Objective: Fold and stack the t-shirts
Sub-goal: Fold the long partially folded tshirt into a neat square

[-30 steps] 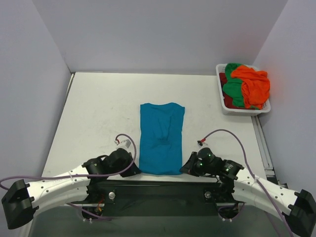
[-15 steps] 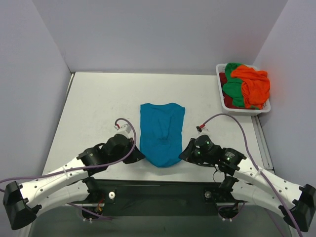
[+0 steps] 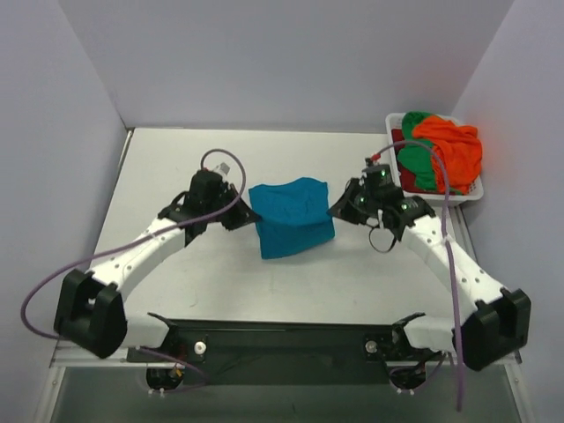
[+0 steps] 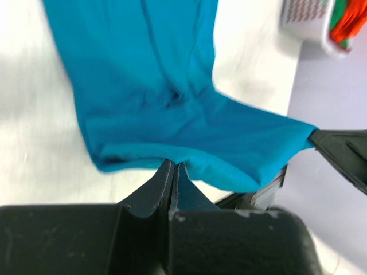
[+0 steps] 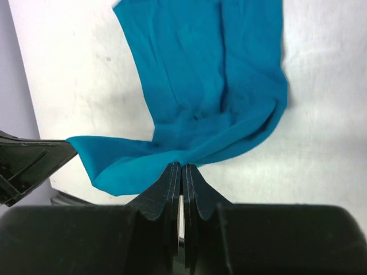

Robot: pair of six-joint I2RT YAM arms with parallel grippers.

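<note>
The teal blue t-shirt (image 3: 291, 218) lies mid-table, its near end lifted and carried over its far half. My left gripper (image 3: 249, 214) is shut on the shirt's left near corner (image 4: 172, 157). My right gripper (image 3: 335, 210) is shut on the right near corner (image 5: 182, 160). Both hold the hem stretched between them above the table. The other t-shirts, bright orange (image 3: 454, 150), green (image 3: 414, 159) and a bit of dark red (image 3: 398, 141), lie heaped in the basket at the back right.
A white plastic basket (image 3: 423, 196) stands at the table's back right corner, close to my right arm; it also shows in the left wrist view (image 4: 307, 20). Purple-grey walls close in the table at the back and both sides.
Both grippers have carried the teal shirt's near hem from the table's front edge up and away toward the far end. The shirt now looks about half as long.
</note>
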